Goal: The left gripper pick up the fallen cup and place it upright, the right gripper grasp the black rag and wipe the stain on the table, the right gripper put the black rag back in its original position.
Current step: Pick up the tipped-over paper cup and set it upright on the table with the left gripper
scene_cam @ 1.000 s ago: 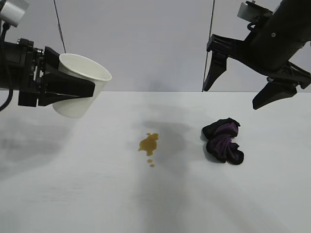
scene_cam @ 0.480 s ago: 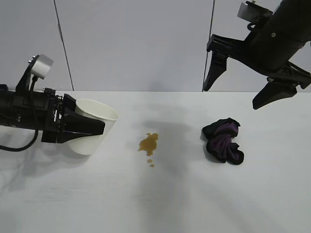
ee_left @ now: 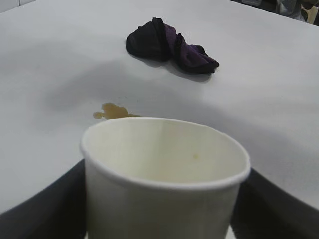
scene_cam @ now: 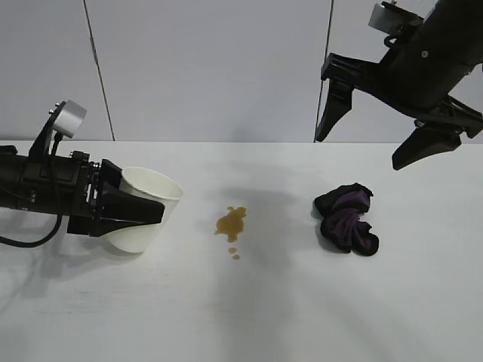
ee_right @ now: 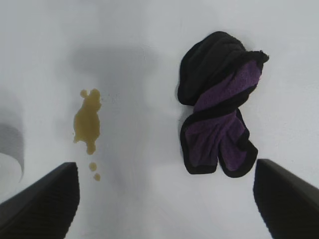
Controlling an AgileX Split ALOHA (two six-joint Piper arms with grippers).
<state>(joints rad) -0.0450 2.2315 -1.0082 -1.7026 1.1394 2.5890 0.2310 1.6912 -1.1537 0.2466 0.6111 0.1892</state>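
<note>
My left gripper is opening around the white paper cup at the left of the table. The cup is low, mouth up and slightly tilted to the right; I cannot tell if its base touches the table. In the left wrist view the cup sits between the black fingers. The amber stain lies mid-table, right of the cup. The black rag with purple folds lies to the right of the stain. My right gripper hangs open and empty high above the rag and stain.
A plain grey wall with two vertical seams stands behind the table. Bare white tabletop lies in front of the stain and the rag, and between the cup and the stain.
My left gripper has carried the cup down from high at the left to table level and a little to the right, turning it more upright. The right arm has not moved.
</note>
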